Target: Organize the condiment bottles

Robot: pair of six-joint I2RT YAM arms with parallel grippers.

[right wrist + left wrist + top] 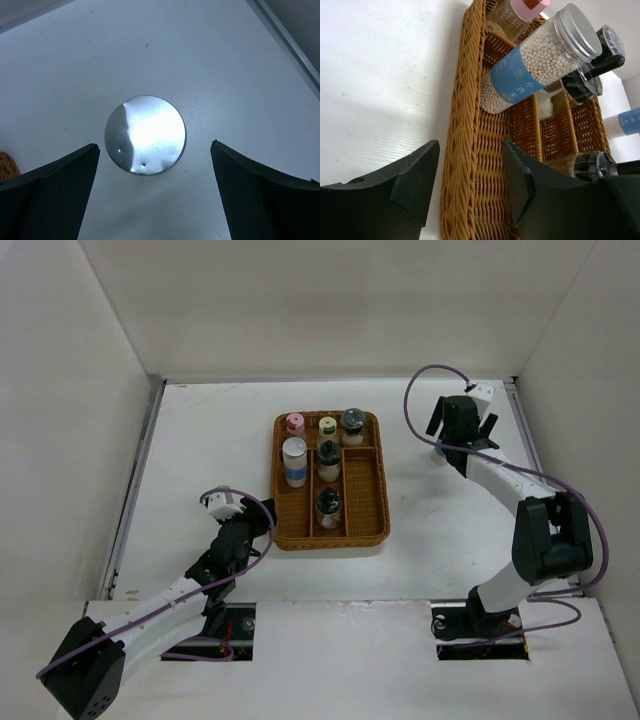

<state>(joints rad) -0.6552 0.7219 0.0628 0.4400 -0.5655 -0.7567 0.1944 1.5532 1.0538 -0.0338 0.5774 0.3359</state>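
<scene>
1. Now your last loose bottle (145, 135) stands on the tabletop (200, 440), right of the wicker tray (383, 480).
2. Right tool (154, 149) hangs spread above it, ready to grab.
3. Left tool (470, 152), spread, straddles the tray's left rim, idle.

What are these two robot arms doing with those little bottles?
They are sorting small condiment bottles into a brown wicker tray. Six stand in it. The right claw hangs open over a seventh, silver-lidded bottle on the white table right of the tray. The left claw is open at the tray's near left corner, gripping nothing.
</scene>
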